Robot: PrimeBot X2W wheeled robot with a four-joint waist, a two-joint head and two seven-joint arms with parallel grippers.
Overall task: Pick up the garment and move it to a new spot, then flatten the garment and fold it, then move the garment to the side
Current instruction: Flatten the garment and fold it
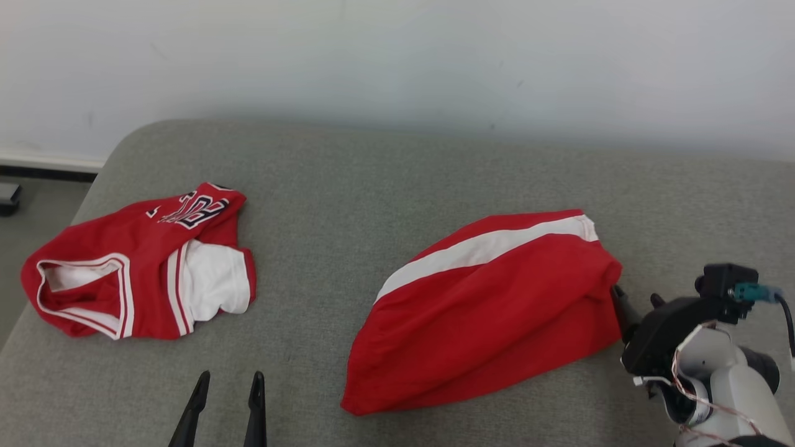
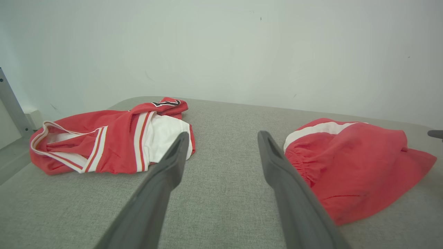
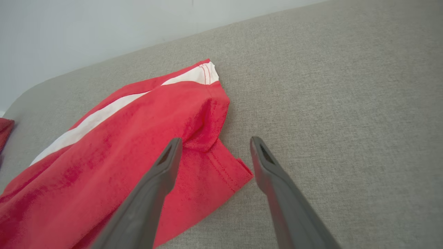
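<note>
A red garment with a white side stripe point(image 1: 490, 310) lies bunched on the right half of the grey cushioned surface point(image 1: 372, 186). My right gripper point(image 1: 635, 295) stands open at its right hem. In the right wrist view the gripper point(image 3: 215, 140) has one finger over the red cloth point(image 3: 121, 148), and the hem corner lies between the fingers, ungripped. My left gripper point(image 1: 230, 375) is open and empty near the front edge. In the left wrist view this gripper point(image 2: 223, 135) points at bare surface, with the striped garment point(image 2: 353, 166) to its right.
A second red-and-white garment with dark lettering point(image 1: 136, 273) lies crumpled at the far left point(image 2: 110, 141). A pale wall point(image 1: 397, 62) backs the surface. The surface's left edge drops to the floor, where a dark object point(image 1: 9, 198) sits.
</note>
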